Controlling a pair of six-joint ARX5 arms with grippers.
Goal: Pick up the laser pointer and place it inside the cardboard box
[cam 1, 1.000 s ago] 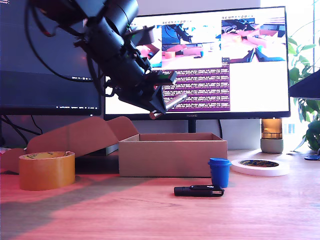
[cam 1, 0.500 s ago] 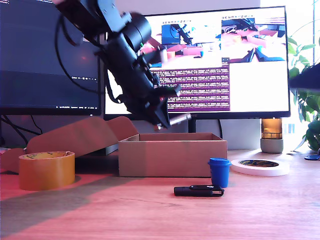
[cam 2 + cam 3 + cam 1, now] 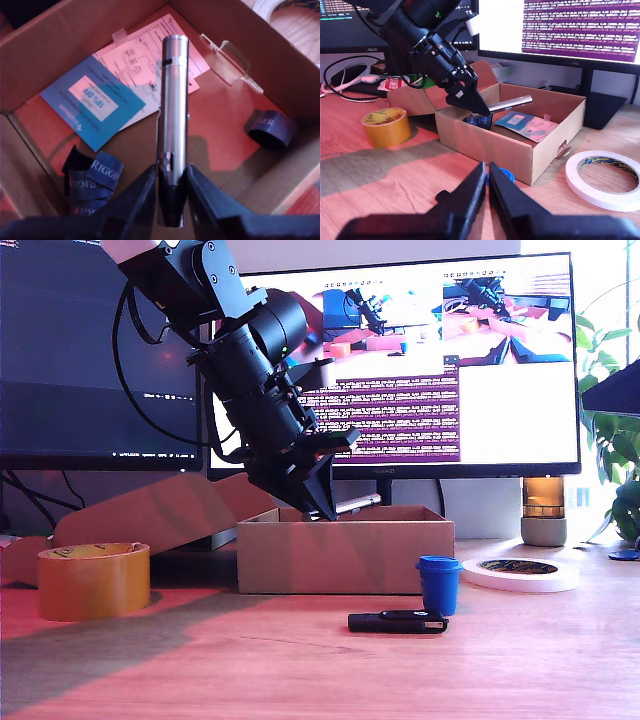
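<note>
We are at the placing step: my first gripper (image 3: 171,192) has its jaws clamped on the laser pointer (image 3: 173,107), which juts forward from them, above the floor of the cardboard box (image 3: 345,552). Next, we judge, lower slightly and part the jaws. My second gripper (image 3: 486,186) waits outside the box, jaws together.
</note>
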